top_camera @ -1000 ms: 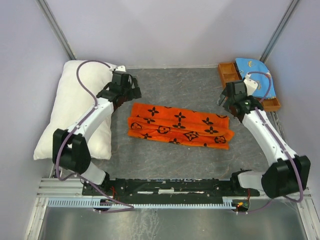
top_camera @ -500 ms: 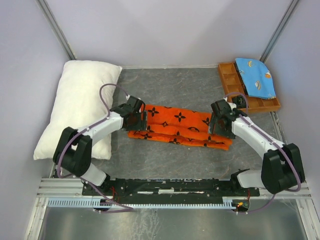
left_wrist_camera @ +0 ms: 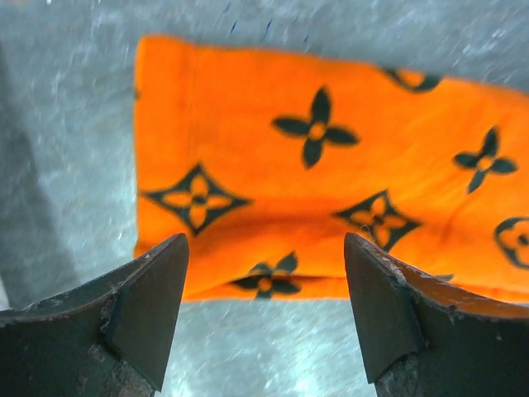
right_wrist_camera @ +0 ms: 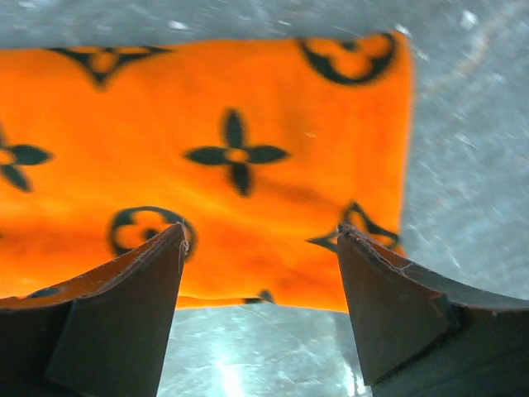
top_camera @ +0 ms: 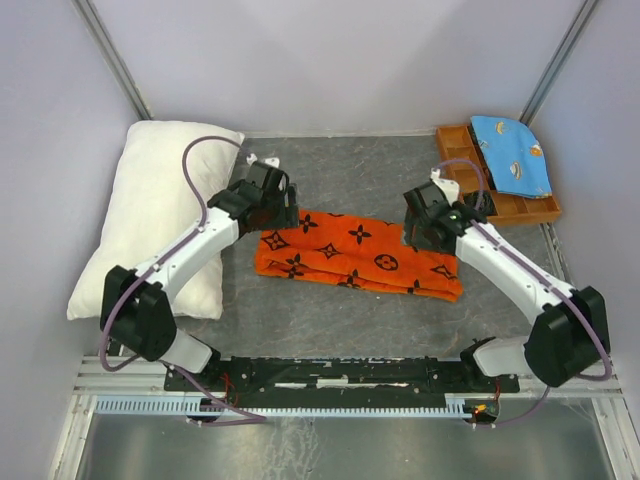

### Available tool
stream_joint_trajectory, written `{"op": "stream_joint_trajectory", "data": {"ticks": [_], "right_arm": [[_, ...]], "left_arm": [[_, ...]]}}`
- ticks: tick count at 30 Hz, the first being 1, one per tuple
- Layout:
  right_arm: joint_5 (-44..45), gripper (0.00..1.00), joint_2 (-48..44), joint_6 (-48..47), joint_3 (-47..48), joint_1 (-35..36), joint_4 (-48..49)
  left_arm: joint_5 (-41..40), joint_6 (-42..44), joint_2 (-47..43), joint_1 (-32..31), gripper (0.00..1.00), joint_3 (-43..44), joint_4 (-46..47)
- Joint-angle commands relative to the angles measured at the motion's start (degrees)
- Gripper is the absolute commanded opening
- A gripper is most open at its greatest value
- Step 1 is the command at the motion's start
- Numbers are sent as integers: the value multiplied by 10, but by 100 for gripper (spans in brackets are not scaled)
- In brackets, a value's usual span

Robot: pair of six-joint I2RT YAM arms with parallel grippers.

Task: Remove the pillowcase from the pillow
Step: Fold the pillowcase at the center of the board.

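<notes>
Lying folded into a long flat band across the middle of the desk point(top_camera: 350, 170), the orange pillowcase point(top_camera: 360, 255) with its black flower motifs is off the pillow point(top_camera: 150, 220). The pillow rests apart from it at the left side of the desk, along the left wall, plain white and bare.

The left end effector point(top_camera: 275, 212) hangs over the left end of the pillowcase and the right end effector point(top_camera: 422, 228) over its right end, so the band stretches between the two.

In the left wrist view the fingers point(left_wrist_camera: 145, 306) stand wide apart with nothing between them. The short left edge of the fabric shows beyond the tips, with grey desk beside it and under the gap. The right wrist view mirrors this. Its fingers point(right_wrist_camera: 124, 314) are spread wide and empty, the right short edge of the fabric lies past the tips, and bare desk shows below the gap. As far as the wrist views show, neither end effector touches the cloth.

At the far right corner a brown tray point(top_camera: 455, 150) carries a light-blue patterned cloth point(top_camera: 510, 155). It is near the right arm's wrist and apart from the pillowcase.
</notes>
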Motion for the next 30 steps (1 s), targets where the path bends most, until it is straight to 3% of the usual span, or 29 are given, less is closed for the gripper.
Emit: {"op": "stream_joint_trajectory", "data": {"ticks": [1,2,6,7,11,15,22,25,30], "right_arm": [[-2,79,57,-4,51,55,54],[-27,75,68,-12,44,60,72],[-115,43,87,-11,-47,62,152],[-121,40,88,-8,-69,62,157],[-134,36,81,1,-141,62,170],[-146,34,62,-21,-143,62,167],[-148,43,-3,-76,-44,61,144],[-161,36,-24,-70,-32,57,139],[-172,18,-48,-13,-112,4,141]], "left_arm": [[12,24,63,-5,80,42,47],[14,24,75,-6,75,37,60],[24,0,92,-7,39,-31,99],[30,-7,83,-9,32,-59,108],[26,-43,27,-12,30,-167,128],[3,-50,-13,-12,30,-200,115],[-13,1,12,-12,31,-28,46],[38,6,20,-12,31,2,56],[54,-24,-3,-10,18,-85,111]]}}
